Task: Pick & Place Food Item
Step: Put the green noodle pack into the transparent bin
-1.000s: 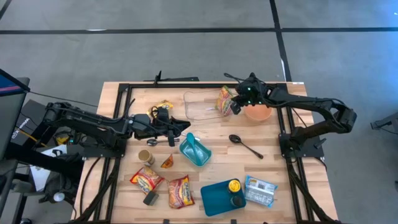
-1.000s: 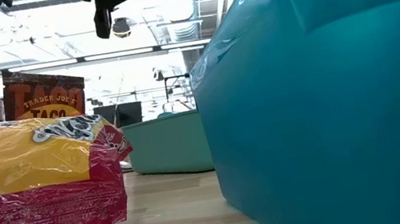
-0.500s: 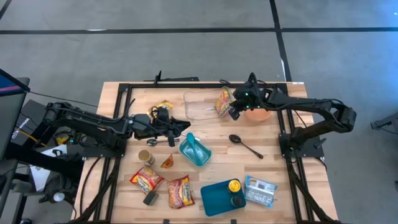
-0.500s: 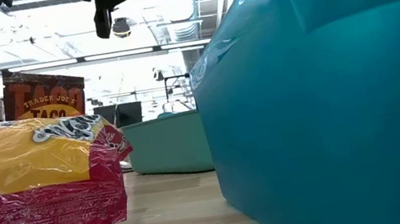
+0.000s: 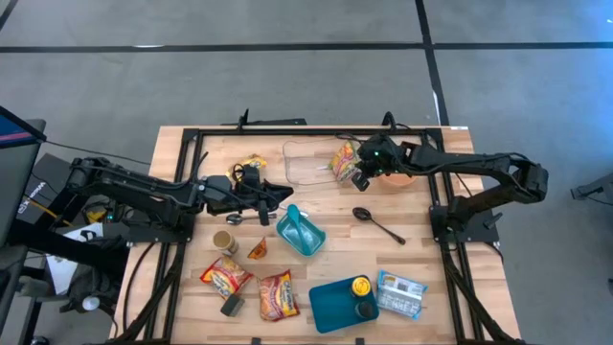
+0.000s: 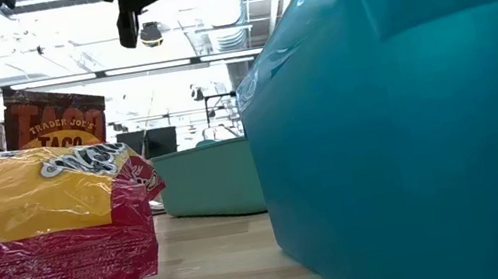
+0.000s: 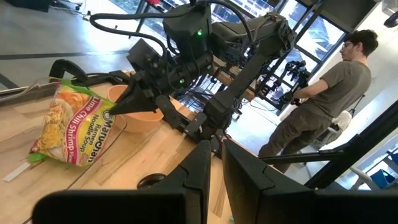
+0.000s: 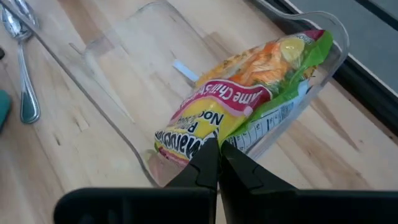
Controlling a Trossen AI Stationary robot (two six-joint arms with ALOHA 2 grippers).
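A Maruchan ramen packet (image 5: 343, 158), yellow, red and green, is over the right end of a clear plastic container (image 5: 306, 163) at the table's far middle. My right gripper (image 5: 359, 174) is shut on it; the packet also shows in the right wrist view (image 8: 249, 99) and the left wrist view (image 7: 68, 121). My left gripper (image 5: 275, 198) is shut and empty, left of centre beside a teal bowl (image 5: 300, 230). My right gripper pinches the packet's red-and-yellow end (image 8: 200, 138) between its two fingers, at the edge. The fingers come from the table's right, slanting down. The packet stretches away from the fingers over the container's rim (image 8: 134, 146), tilted; whether its far end rests on anything I cannot tell.
A peach bowl (image 5: 395, 175) is right of the gripper and a spoon (image 5: 376, 223) nearer. Snack packets (image 5: 226, 278), a small can (image 5: 224, 241) and a teal tray (image 5: 335, 305) lie toward the near edge. A person (image 7: 323, 93) stands beyond the table.
My right gripper has gone a little toward the near edge, keeping the ramen packet over the clear container's right end. It has stayed shut on the packet.
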